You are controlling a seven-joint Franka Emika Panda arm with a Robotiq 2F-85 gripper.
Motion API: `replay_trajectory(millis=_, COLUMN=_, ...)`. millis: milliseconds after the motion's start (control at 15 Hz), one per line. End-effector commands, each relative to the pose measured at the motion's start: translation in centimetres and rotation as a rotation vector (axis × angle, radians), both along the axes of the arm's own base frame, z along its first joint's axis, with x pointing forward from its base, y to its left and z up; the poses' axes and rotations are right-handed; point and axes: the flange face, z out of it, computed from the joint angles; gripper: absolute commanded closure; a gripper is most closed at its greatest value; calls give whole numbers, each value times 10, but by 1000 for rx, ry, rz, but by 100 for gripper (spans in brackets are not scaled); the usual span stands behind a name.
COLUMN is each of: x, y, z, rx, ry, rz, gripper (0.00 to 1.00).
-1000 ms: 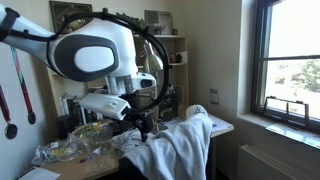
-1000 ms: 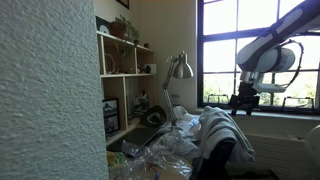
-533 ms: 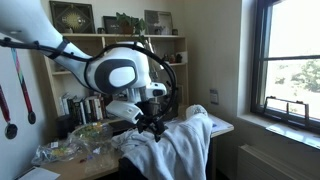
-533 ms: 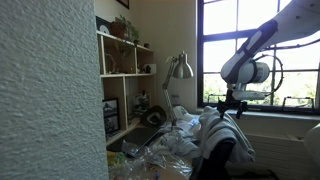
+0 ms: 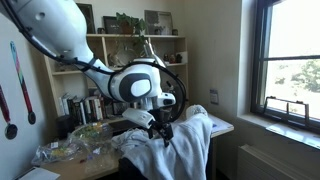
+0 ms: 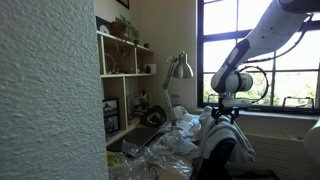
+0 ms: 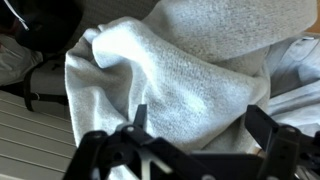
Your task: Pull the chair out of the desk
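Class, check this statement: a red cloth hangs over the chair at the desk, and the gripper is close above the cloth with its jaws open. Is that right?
One detail is wrong: the cloth is white, not red, as the wrist view shows plainly. The rest holds: it hangs over the chair at the desk, and the gripper is close above it with its jaws open.

We have an exterior view set low beside the cluttered desk point(image 5: 224, 126), facing the bookshelf point(image 5: 120, 50) on the back wall with the window point(image 5: 295, 60) at its right. Another exterior view sits close against a textured wall point(image 6: 45, 100) and looks along the desk toward that same window. Both exterior views share the shelf, the window and the grey cloth point(image 5: 188, 145) at middle range, while our wrist view hangs very near above that cloth, the gripper point(image 7: 197, 125) framing its lower edge.
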Motion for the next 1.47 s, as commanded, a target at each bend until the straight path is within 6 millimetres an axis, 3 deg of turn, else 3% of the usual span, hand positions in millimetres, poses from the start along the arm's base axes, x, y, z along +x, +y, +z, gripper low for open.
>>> replay_trajectory(millis=0, x=19, y=-14, z=-22, rx=6, ry=19, rz=-43, gripper=0)
replay_trajectory(millis=400, x=22, y=-35, z=-64, rx=2, ry=83, rz=-84, gripper=0)
replay_trajectory(millis=667, x=23, y=-50, z=-74, rx=-18, ry=104, rz=-123, gripper=0)
replay_trajectory(millis=933, x=18, y=-86, z=-76, rx=-34, ry=116, rz=-207, gripper=0)
replay_trajectory(millis=1400, x=-7, y=-149, z=-89, rx=-4, ry=127, rz=-367, gripper=0)
